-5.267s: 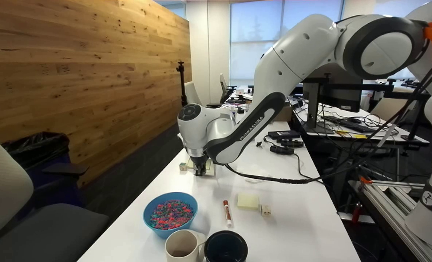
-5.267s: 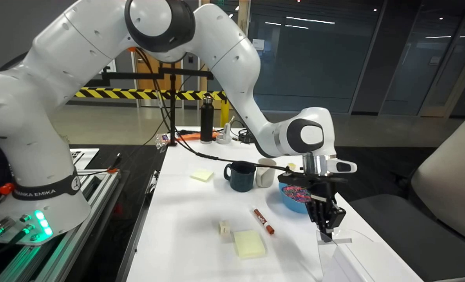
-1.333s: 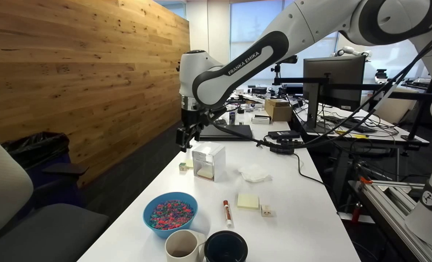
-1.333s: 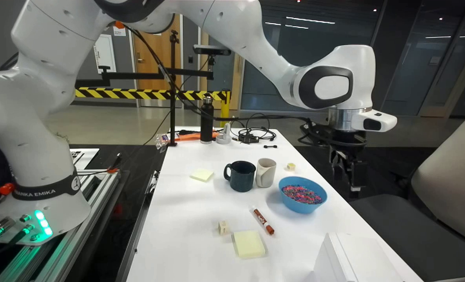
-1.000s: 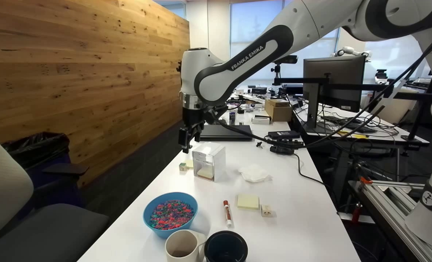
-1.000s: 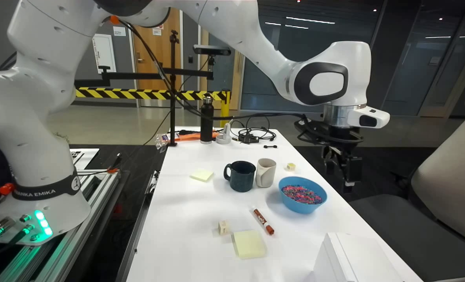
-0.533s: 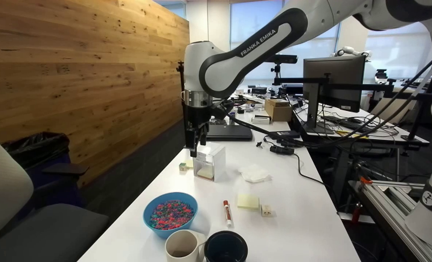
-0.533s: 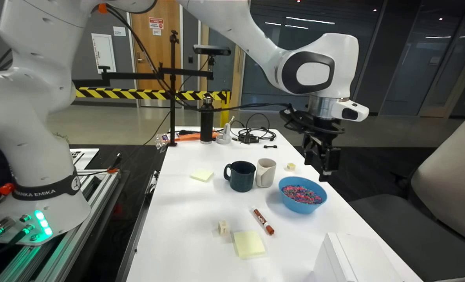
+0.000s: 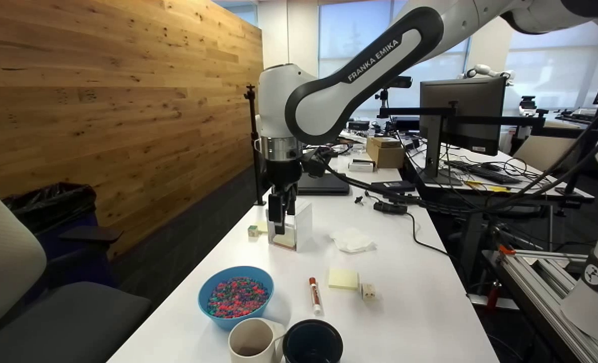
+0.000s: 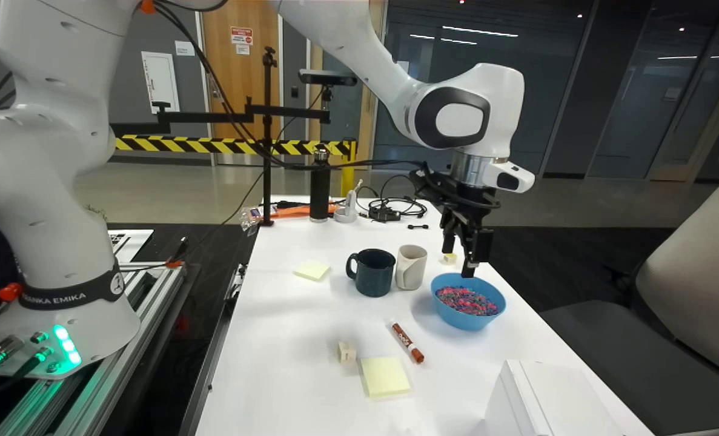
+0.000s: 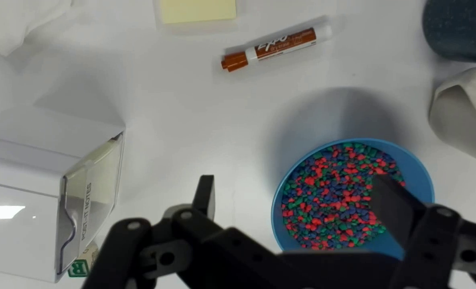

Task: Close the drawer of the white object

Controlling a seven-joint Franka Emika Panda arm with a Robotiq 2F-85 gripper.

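One long white table [image 9: 404,317] is stretching beneath a black two-fingered gripper [image 11: 296,192], whose jaws are standing wide apart. Partly behind it in an exterior view, a small white cube-shaped box [image 9: 305,222] is resting on the table, its clear-fronted drawer [image 11: 97,192] sitting flush inside.

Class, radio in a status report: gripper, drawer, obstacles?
Gripper open, holding nothing, above table. Drawer looks shut, flush with white box. Nothing seen blocking its front.
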